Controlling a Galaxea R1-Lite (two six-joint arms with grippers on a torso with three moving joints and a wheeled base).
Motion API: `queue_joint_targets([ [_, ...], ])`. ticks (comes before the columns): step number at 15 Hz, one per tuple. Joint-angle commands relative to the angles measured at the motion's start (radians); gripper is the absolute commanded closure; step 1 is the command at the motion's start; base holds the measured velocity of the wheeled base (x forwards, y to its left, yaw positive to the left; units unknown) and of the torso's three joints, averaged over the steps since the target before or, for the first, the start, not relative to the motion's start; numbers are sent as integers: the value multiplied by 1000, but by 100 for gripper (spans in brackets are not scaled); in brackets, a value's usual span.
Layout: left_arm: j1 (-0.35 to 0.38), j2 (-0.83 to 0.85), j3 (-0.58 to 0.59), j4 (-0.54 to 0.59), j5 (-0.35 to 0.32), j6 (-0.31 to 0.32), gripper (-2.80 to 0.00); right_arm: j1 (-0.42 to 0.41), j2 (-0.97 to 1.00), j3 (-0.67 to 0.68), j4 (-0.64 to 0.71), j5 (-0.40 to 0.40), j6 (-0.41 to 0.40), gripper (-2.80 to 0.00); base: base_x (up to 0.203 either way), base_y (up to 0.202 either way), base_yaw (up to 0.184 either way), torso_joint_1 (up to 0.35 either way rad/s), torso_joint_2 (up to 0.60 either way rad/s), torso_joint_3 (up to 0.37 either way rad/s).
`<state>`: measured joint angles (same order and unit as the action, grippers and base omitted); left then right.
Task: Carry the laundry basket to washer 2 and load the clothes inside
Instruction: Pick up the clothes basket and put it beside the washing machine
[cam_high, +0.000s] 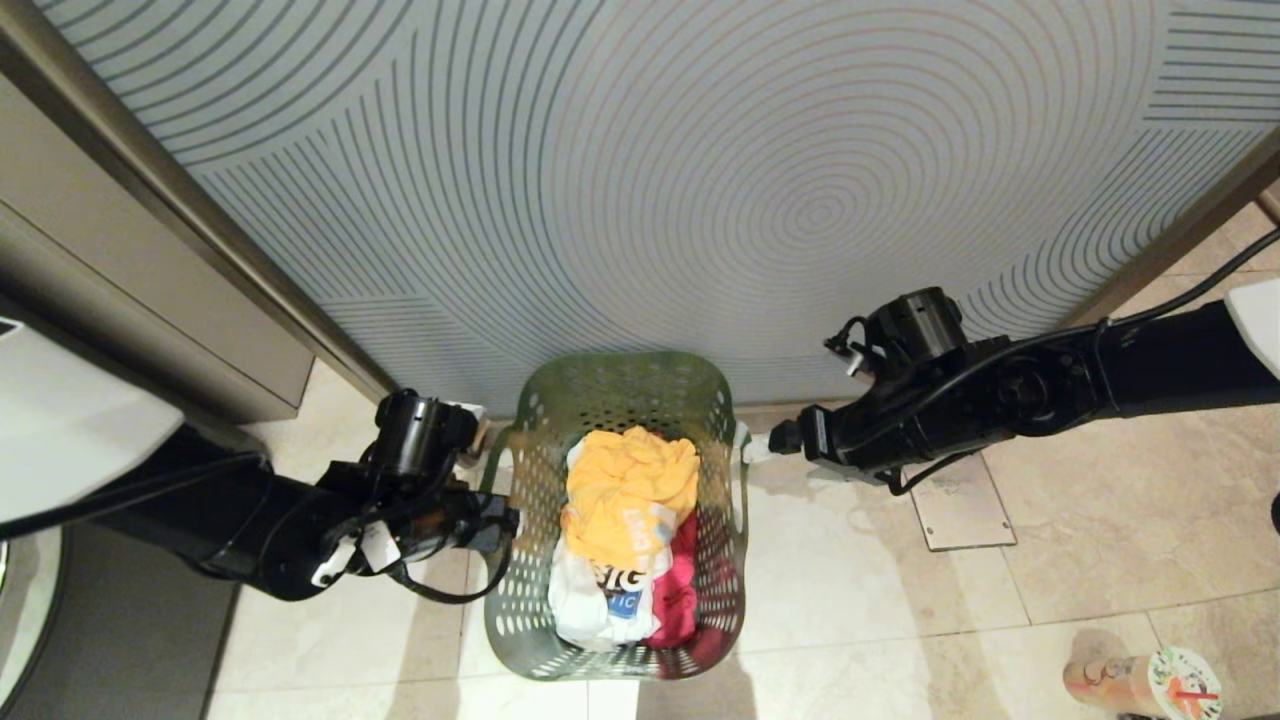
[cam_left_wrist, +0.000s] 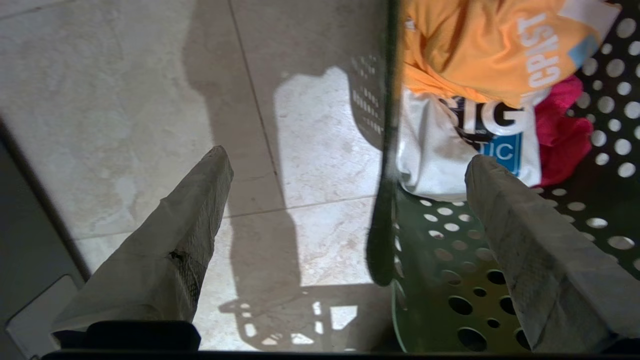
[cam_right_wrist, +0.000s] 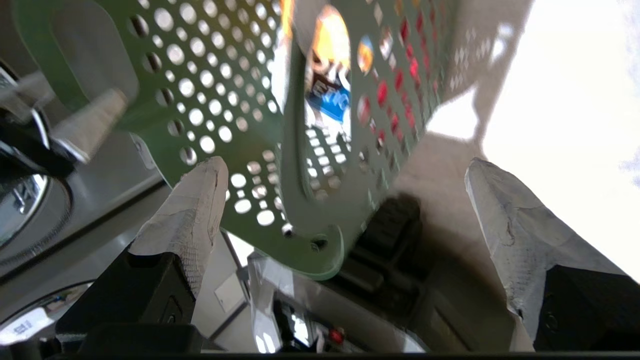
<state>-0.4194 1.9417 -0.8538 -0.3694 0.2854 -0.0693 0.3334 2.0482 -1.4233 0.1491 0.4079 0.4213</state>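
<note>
With both grippers spread wide and holding nothing, the laundry basket (cam_high: 620, 520) sits on the tiled floor between them, the clothes (cam_high: 625, 540) heaped inside. The left gripper (cam_left_wrist: 345, 180) straddles the left rim, one finger inside, while the right gripper (cam_right_wrist: 345, 185) brackets the right handle. Uneven closing could tip the basket, spilling clothes, or a finger might snag fabric.

Likely a laundry room: a green laundry basket (cam_high: 620, 400) of clothes (cam_high: 625, 540) stands on beige floor tiles (cam_high: 1080, 560), with a chrome-rimmed washer door (cam_right_wrist: 22, 200) close by.
</note>
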Motion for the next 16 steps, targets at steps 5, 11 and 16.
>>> queue_joint_targets([
  [5,-22,13,-17,0,-60,-86,-280,23,85,-62,-18,17,18,-280,0,0,0,0,0,0],
  [11,-52,30,-17,-2,-63,-116,-280,38,120,-131,-59,70,34,-280,0,0,0,0,0,0],
  [16,-59,46,-27,-2,-63,-138,-280,72,194,-256,-71,77,73,-280,0,0,0,0,0,0],
])
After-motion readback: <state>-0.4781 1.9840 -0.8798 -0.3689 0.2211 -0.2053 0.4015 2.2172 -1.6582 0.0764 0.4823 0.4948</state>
